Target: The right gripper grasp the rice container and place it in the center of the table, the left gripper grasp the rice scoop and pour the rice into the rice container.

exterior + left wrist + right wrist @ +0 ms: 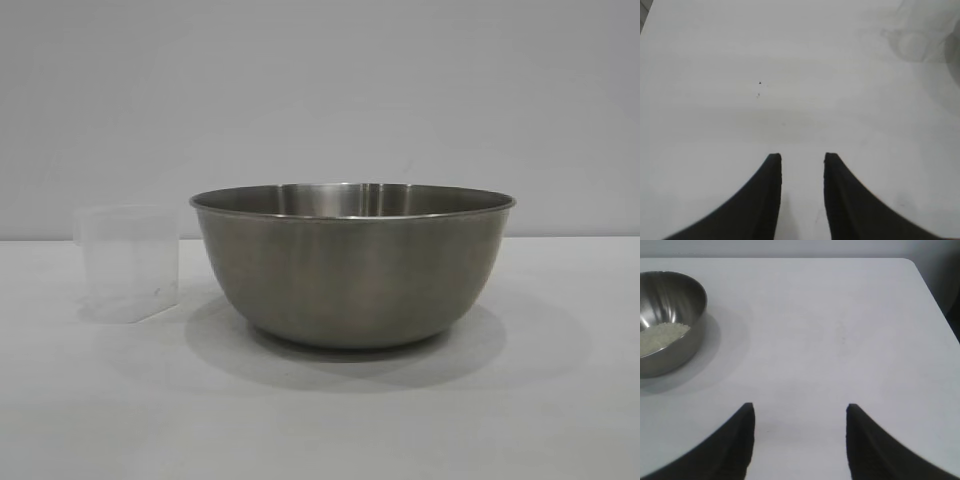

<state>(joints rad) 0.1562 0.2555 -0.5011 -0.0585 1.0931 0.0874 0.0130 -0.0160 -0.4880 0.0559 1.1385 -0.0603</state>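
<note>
The rice container (352, 265), a large steel bowl, stands upright at the middle of the white table (320, 420). In the right wrist view the rice container (670, 325) holds off-white rice (662, 336). The rice scoop (127, 262), a clear plastic cup, stands upright on the table just left of the bowl and looks empty. It shows faintly in the left wrist view (920, 37). My left gripper (802, 159) is open and empty over bare table, away from the scoop. My right gripper (800, 410) is open and empty over bare table, away from the bowl. Neither gripper shows in the exterior view.
The table's far edge and rounded corner (907, 262) show in the right wrist view. A plain grey wall (320, 90) stands behind the table. A few small dark specks (760, 83) lie on the table in the left wrist view.
</note>
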